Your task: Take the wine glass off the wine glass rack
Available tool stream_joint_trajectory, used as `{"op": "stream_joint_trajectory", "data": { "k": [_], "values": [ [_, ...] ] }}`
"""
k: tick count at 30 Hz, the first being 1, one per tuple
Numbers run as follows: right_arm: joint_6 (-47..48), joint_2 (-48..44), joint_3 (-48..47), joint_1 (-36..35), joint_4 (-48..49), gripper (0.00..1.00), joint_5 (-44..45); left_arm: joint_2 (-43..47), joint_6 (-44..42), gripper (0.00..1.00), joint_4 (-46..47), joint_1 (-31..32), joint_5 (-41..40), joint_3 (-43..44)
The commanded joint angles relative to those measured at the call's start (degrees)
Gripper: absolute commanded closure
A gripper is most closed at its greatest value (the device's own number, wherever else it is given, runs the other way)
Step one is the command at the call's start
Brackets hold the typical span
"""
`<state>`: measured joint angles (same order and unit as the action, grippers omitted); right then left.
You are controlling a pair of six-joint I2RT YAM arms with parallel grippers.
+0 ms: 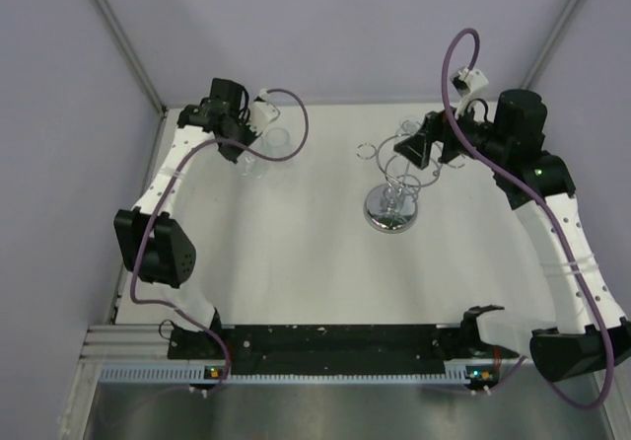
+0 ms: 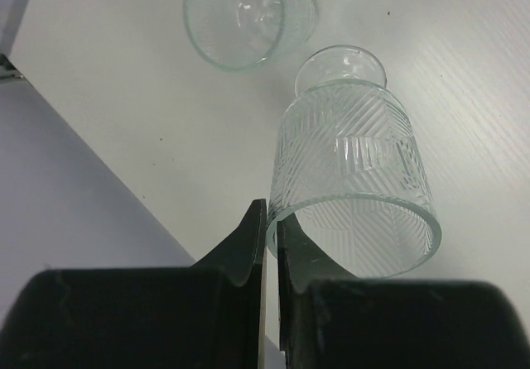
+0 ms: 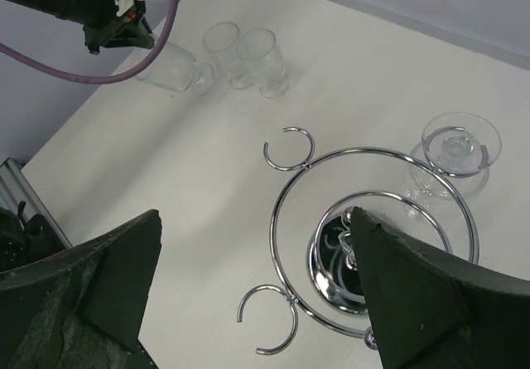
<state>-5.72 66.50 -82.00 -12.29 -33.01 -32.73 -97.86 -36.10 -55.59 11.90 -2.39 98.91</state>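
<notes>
Far-left on white surface [image 1: 296, 262], left hand [image 2: 269, 216]: pinched almost shut on rim of clear ribbed footed glass [image 2: 352, 179], glass tilted
right hand [image 3: 255, 220]: spread wide, holding nothing, above chrome wire wine glass rack [image 1: 392, 213]
clear stemmed wine glass [image 3: 461, 141]: hanging foot-up in a rack ring
clear glasses [image 3: 263, 55]: two, upright near held glass

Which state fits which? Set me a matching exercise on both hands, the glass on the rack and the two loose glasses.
1 left hand
2 right hand
3 hanging wine glass
4 two loose glasses

A open above the wine glass rack
B upright on the table
C pinching a tilted glass by its rim
D upside down in a rack ring

Pairs: 1-C, 2-A, 3-D, 4-B
</notes>
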Motion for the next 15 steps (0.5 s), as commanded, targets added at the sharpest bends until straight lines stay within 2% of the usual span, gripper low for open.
{"op": "stream_joint_trajectory", "data": {
  "k": [1,15],
  "values": [
    [1.6,-1.4,1.1,0.3,1.0,0.07,0.8,-2.7,0.1,1.0,-1.0,0.1,1.0,4.0],
    [2.7,-2.5,2.8,0.5,1.0,0.06,1.4,-10.6,-4.2,1.0,-5.1,0.1,0.2,8.8]
  ]
}}
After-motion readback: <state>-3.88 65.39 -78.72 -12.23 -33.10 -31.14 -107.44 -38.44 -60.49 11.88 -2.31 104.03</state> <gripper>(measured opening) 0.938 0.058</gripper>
